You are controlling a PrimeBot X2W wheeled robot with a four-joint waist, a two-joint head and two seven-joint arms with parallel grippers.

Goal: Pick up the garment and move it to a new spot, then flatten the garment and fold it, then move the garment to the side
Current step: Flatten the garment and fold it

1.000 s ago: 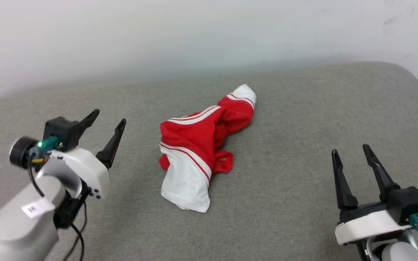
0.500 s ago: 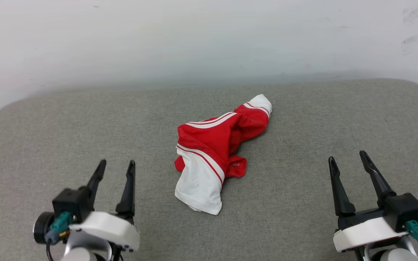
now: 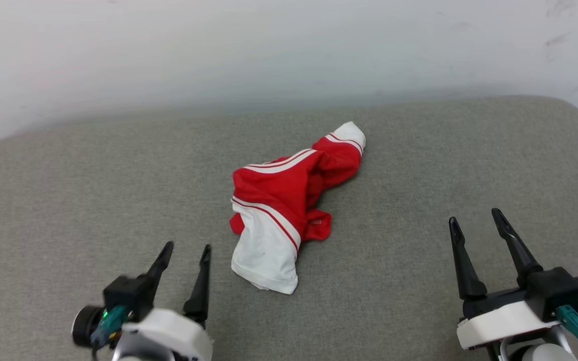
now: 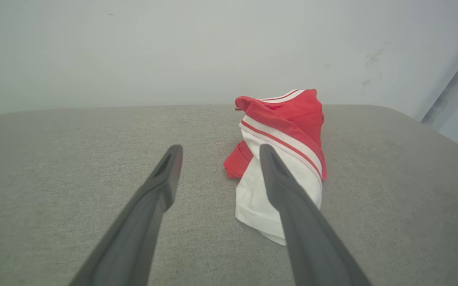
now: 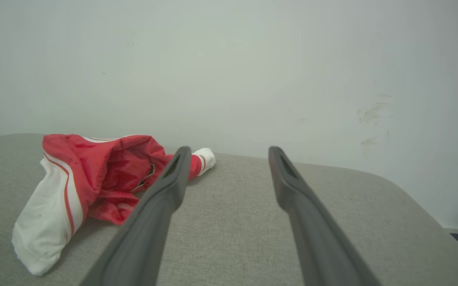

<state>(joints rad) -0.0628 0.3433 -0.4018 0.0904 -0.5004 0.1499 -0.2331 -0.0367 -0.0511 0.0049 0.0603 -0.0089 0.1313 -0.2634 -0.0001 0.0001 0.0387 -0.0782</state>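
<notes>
Red garment (image 5: 90,171), dark mark (image 5: 147,175), perhaps lettering, right wrist view

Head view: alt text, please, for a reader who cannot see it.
A crumpled red T-shirt with white sleeves and striped trim lies heaped at the middle of a grey fabric-covered surface before a white wall. The left gripper at lower left and the right gripper at lower right are both open, empty and clear of the shirt.
</notes>
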